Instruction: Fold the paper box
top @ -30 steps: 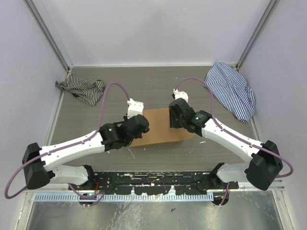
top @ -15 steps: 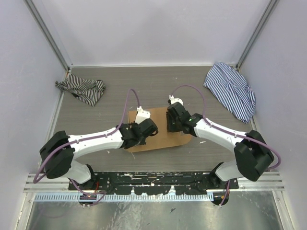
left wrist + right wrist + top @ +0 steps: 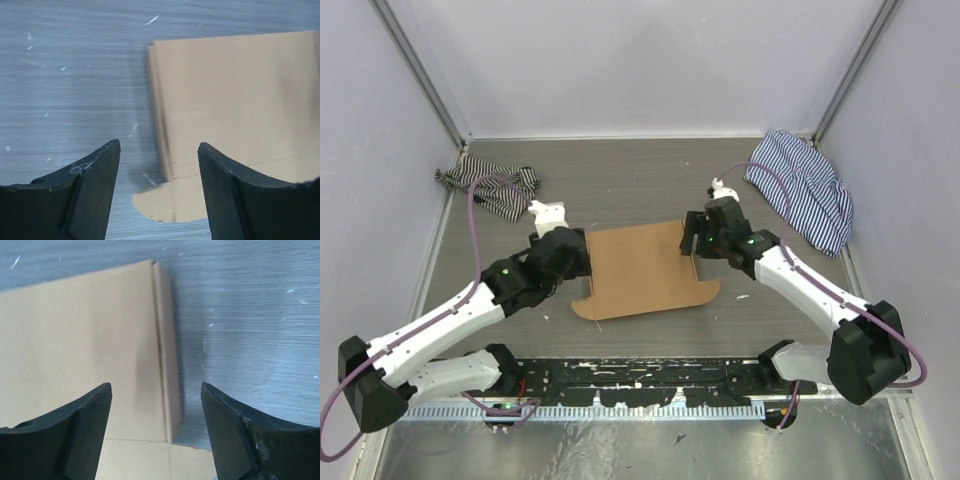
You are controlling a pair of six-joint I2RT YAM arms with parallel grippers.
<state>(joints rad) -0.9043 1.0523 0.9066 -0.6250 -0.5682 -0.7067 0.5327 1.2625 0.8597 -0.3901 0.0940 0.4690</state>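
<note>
The box (image 3: 642,270) is laid flat on the surface (image 3: 640,190). The left hand (image 3: 159,150) is held released and empty above its left edge; the right hand (image 3: 156,390), likewise released, above its right edge.

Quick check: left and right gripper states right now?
Left gripper: open, empty, by the paper box's left edge.
Right gripper: open, empty, by its right edge.

Matt card over grey grain: the paper box (image 3: 640,270) on the table (image 3: 640,185).
The box is plain brown cardboard, smooth and unglossed; the tabletop has a fine wood-grain finish with pale scuffs; the left gripper (image 3: 159,145) and right gripper (image 3: 156,385) are matt black plastic.
</note>
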